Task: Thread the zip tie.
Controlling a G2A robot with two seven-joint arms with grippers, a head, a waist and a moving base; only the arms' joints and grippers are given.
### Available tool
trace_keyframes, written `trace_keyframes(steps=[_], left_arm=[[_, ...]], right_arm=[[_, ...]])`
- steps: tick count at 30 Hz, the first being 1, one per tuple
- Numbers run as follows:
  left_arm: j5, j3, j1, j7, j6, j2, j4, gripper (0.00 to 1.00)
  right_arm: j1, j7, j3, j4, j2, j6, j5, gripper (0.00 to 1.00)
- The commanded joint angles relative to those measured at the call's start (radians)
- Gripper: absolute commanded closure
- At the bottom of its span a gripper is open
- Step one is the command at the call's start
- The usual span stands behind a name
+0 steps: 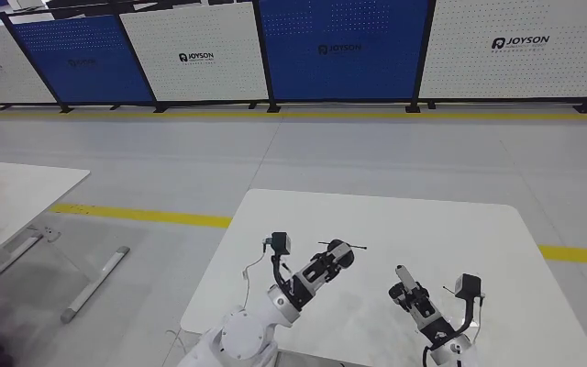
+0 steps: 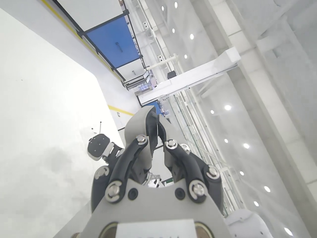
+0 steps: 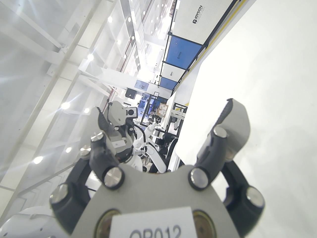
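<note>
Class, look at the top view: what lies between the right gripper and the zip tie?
Nothing: the top view shows bare white table between the right gripper and the zip tie, which sits at the tips of the left gripper.

White table [image 1: 440,229] with rounded corners at 6 o'clock; second white table [image 1: 27,183] on a metal frame at 9 o'clock. Grey polished floor [image 1: 303,147] crossed by yellow lines [image 1: 138,215]; row of blue and white perforated partition panels [image 1: 344,46] in black frames at 12 o'clock. Overhead: white beams [image 2: 198,73] and round ceiling lamps [image 2: 227,107], lit.
</note>
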Motion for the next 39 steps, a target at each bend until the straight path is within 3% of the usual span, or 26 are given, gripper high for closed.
trace_keyframes(steps=[1, 7, 14, 19, 26, 32, 34, 36, 39], left_arm=[[-0.035, -0.004, -0.003, 0.003, -0.029, -0.002, -0.007, 1.0], [-0.081, -0.005, -0.009, 0.016, -0.114, -0.008, -0.044, 1.0], [-0.08, -0.007, -0.009, 0.014, -0.113, -0.008, -0.043, 1.0], [-0.051, -0.005, -0.015, -0.004, -0.081, -0.007, -0.006, 1.0], [-0.009, -0.022, 0.0, -0.044, -0.041, -0.001, 0.059, 1.0], [0.069, -0.002, 0.005, -0.057, -0.014, 0.0, 0.114, 1.0], [0.088, 0.005, 0.003, -0.057, -0.007, 0.0, 0.119, 1.0], [0.016, 0.015, 0.01, -0.065, -0.02, -0.003, 0.107, 1.0], [0.016, 0.015, 0.01, -0.065, -0.02, -0.003, 0.107, 1.0]], right_arm=[[0.0, 0.0, 0.0, 0.0, 0.0, 0.0, 0.0, 0.0], [0.0, 0.0, 0.0, 0.0, 0.0, 0.0, 0.0, 0.0], [0.0, 0.0, 0.0, 0.0, 0.0, 0.0, 0.0, 0.0], [0.0, 0.0, 0.0, 0.0, 0.0, 0.0, 0.0, 0.0], [0.0, 0.0, 0.0, 0.0, 0.0, 0.0, 0.0, 0.0], [0.0, 0.0, 0.0, 0.0, 0.0, 0.0, 0.0, 0.0], [0.0, 0.0, 0.0, 0.0, 0.0, 0.0, 0.0, 0.0], [0.0, 0.0, 0.0, 0.0, 0.0, 0.0, 0.0, 0.0], [0.0, 0.0, 0.0, 0.0, 0.0, 0.0, 0.0, 0.0]])
